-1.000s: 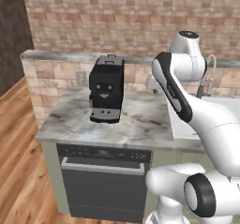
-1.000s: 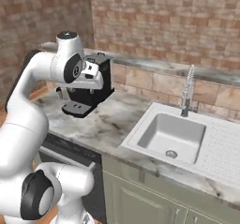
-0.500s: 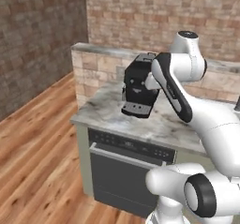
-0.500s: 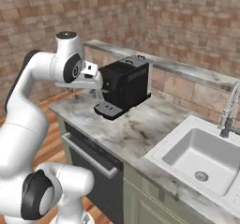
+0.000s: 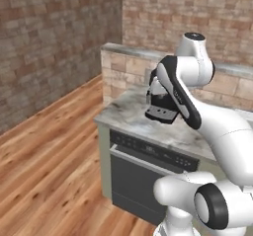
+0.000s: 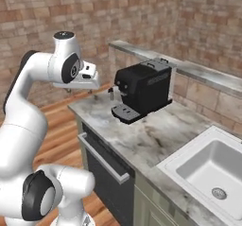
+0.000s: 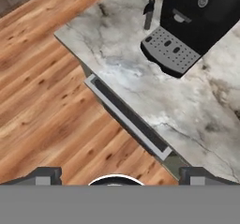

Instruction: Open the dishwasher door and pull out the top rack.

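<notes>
The dishwasher door point(image 6: 108, 181) is a dark flat panel under the marble counter, standing shut, with a long silver bar handle point(image 6: 103, 157) across its top. It also appears in the left base view as the dishwasher door point(image 5: 141, 183), below its black control strip point(image 5: 154, 149). From above, the hand view catches the door's top edge and the handle point(image 7: 123, 123). My gripper point(image 6: 79, 91) hangs in the air above the counter's left end, over the door, and is open with nothing between its fingertips point(image 7: 45, 175). The top rack is hidden behind the shut door.
A black coffee machine point(image 6: 143, 87) stands on the marble counter point(image 6: 160, 135) behind the door, partly covered by my arm in the left base view. A white sink point(image 6: 213, 166) lies to the right. Wooden floor point(image 5: 54, 146) spreads in front and to the left.
The whole picture has shifted, so the base has driven and turned to the left of the counter. The arm holds about the same raised pose, and the door stays shut.
</notes>
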{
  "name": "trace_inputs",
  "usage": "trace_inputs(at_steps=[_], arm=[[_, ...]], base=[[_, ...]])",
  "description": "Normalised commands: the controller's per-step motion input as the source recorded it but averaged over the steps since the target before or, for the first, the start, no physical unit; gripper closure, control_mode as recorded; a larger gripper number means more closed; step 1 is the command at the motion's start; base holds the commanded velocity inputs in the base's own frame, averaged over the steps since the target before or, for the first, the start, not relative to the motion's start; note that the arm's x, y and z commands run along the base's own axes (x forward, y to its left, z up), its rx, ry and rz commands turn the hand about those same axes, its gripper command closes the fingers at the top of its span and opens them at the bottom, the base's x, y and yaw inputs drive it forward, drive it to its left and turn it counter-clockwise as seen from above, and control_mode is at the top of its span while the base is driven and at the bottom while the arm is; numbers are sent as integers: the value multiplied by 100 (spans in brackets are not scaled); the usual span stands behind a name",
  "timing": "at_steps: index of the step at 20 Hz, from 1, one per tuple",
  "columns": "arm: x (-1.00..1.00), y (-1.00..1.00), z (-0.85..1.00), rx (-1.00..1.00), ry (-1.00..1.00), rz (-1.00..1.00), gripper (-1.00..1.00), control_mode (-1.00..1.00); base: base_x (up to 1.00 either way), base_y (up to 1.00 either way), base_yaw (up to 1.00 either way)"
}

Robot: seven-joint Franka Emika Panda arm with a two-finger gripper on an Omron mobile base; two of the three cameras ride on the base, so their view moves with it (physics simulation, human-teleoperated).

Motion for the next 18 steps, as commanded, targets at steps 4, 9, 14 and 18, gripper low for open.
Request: trace_inputs(at_steps=[4, 9, 14, 18], arm=[[0, 0, 0, 0, 0, 0, -100, 100], [0, 0, 0, 0, 0, 0, -100, 100], [0, 0, 0, 0, 0, 0, -100, 100], [0, 0, 0, 0, 0, 0, -100, 100]], base=[[-36, -28, 28], [-39, -36, 29], [-47, -39, 23], [-23, -28, 22]])
